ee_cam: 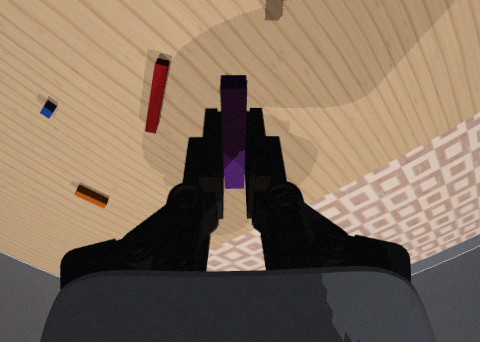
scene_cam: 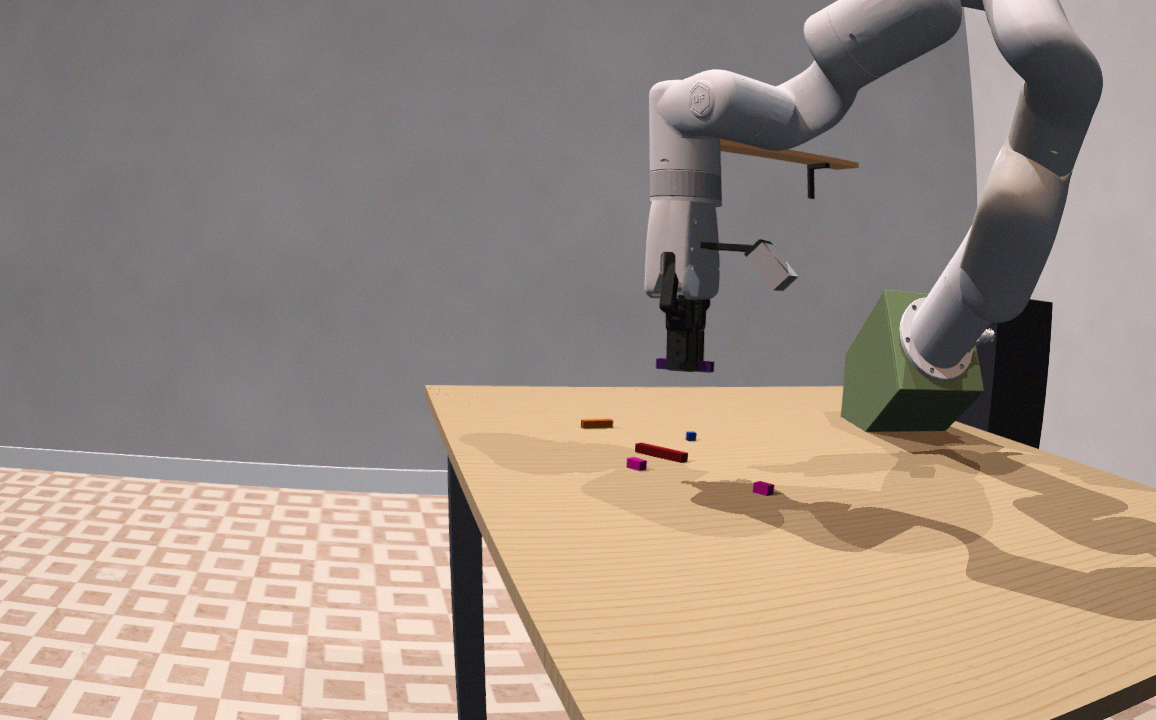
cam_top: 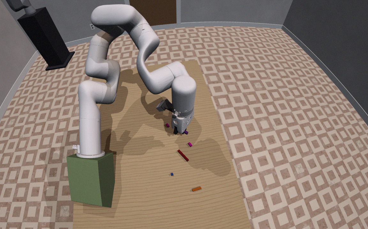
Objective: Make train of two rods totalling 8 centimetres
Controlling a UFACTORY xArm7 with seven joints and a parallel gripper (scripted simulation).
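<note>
The claw point(scene_cam: 685, 356) is nearly closed and grips the purple rod point(ee_cam: 234, 122) about its middle, the two black fingers pressed to its long sides. The rod is level and hangs well above the tabletop point(scene_cam: 743, 573), touching nothing else; in the exterior view only its two short ends stick out on either side of the fingers, and in the top view just one purple end point(cam_top: 186, 132) shows beside the claw. Below, the red rod point(cam_top: 183, 155) lies flat at a slant, with one magenta rod point(cam_top: 189, 144) just beyond its upper end and apart from it. A second magenta rod point(cam_top: 167, 125) lies on the other side of the claw, partly in the arm's shadow. The blue rod point(cam_top: 172, 174) and the orange rod point(cam_top: 196, 188) lie farther along the tabletop, each well apart from the rest. In the wrist view the claw's housing fills the lower part of the picture, both magenta rods are out of sight, and only the red, blue point(ee_cam: 48, 109) and orange point(ee_cam: 91, 196) rods appear left of the fingers. The top view hides the fingers' contact with the purple rod behind the wrist body.
</note>
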